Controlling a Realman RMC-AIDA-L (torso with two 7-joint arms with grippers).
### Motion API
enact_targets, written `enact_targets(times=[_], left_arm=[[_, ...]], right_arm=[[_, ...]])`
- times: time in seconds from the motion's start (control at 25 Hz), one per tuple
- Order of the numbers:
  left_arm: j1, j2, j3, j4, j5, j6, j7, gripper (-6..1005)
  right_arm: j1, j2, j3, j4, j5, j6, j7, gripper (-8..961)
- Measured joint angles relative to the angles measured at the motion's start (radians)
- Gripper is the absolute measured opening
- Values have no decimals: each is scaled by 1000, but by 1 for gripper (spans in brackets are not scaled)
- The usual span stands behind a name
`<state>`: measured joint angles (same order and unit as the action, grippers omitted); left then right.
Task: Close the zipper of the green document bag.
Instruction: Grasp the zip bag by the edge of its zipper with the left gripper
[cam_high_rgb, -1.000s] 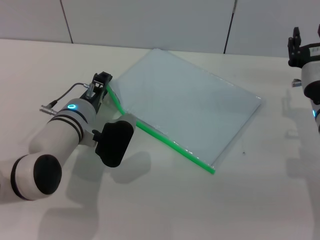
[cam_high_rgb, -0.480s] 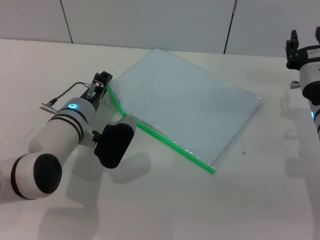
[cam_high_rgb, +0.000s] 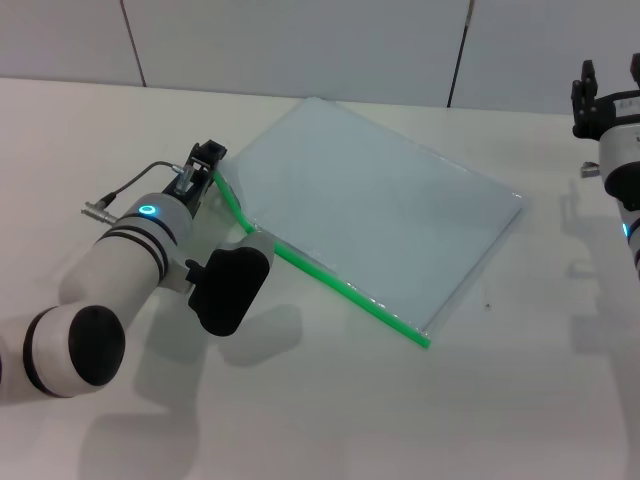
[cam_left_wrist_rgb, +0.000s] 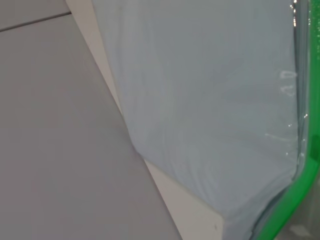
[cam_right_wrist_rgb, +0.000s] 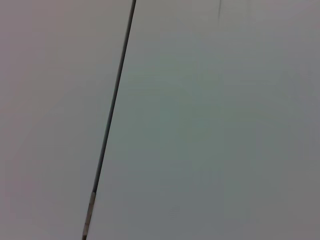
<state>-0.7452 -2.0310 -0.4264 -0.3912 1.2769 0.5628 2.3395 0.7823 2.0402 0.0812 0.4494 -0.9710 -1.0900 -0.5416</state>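
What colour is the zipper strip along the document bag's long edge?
Bright green; the zipper shows best in the head view, edging the pale blue-grey green document bag.

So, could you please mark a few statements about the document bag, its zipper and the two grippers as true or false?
1. The green document bag lies flat on the table. True.
2. The zipper runs along the bag's edge nearest the robot. True.
3. The left gripper is at the zipper's right-hand end. False: it is at the left-hand end.
4. The right gripper rests on the bag. False: it is held up at the right, clear of it.
5. Papers are stacked on the bag. False: nothing lies on it.
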Motion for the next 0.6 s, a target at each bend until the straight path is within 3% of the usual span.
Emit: enact_targets(times=[0.6], left_arm=[[-5,2,4,0,7,-12,1,445]], right_arm=[[3,0,-2,0,-2,1,0,517]])
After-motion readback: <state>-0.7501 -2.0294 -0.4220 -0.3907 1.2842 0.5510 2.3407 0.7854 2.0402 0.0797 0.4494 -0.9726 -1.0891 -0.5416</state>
